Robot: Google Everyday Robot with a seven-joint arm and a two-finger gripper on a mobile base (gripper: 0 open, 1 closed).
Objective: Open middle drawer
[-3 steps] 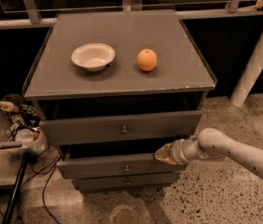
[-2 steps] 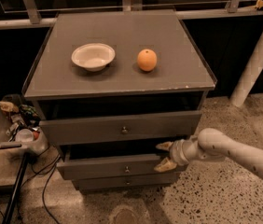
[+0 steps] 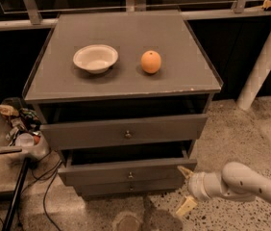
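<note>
Nearest the camera, at lower right, the pale arm (image 3: 255,186) was seen extended low over the speckled floor (image 3: 251,129), with the claw (image 3: 181,190) at its left end. Its two fingers were spread apart, and nothing was held between them. The claw was placed just beside the right end of the middle drawer (image 3: 102,173), the upper finger lying close to that corner; whether contact was made could not be told. The middle drawer was found partly drawn out, a dark gap being left above its flat front, with its small round knob (image 3: 129,175) at centre. Beneath it the thinner lowest drawer (image 3: 106,188) was set further back, and above it the tall top drawer (image 3: 87,134) was likewise drawn forward. On the grey bench (image 3: 126,28) a white bowl (image 3: 96,57) was placed left of an orange (image 3: 151,61), the two apart. A white pillar (image 3: 265,57) was seen at far right.
</note>
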